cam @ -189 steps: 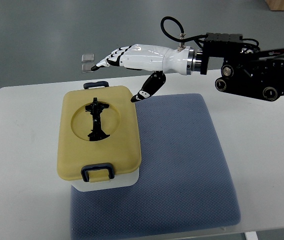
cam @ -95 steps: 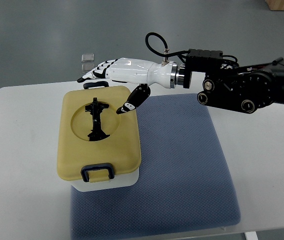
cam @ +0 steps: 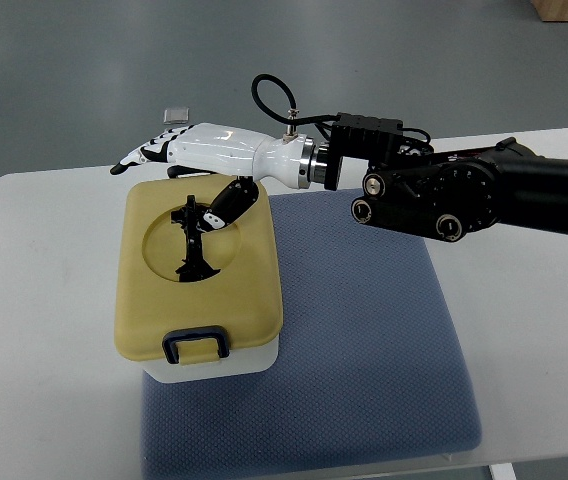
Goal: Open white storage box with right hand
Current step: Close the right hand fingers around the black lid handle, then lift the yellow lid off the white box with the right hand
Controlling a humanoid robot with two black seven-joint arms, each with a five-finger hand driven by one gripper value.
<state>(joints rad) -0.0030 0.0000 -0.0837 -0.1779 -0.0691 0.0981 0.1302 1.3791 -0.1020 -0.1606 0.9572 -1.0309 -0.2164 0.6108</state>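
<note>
From the top view, the white storage box (cam: 200,368), under its yellow lid (cam: 249,290), sits at the left end of a blue mat (cam: 364,330) on the table (cam: 524,330). The right hand (cam: 199,165) hovers over the lid's far edge, fingers extended, grasping nothing. Best to bring the fingers and thumb around the black handle (cam: 194,240).

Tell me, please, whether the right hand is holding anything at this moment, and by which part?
Nothing is held. The right hand is open above the far end of the box's yellow lid, its thumb pointing down near the black handle.
</note>
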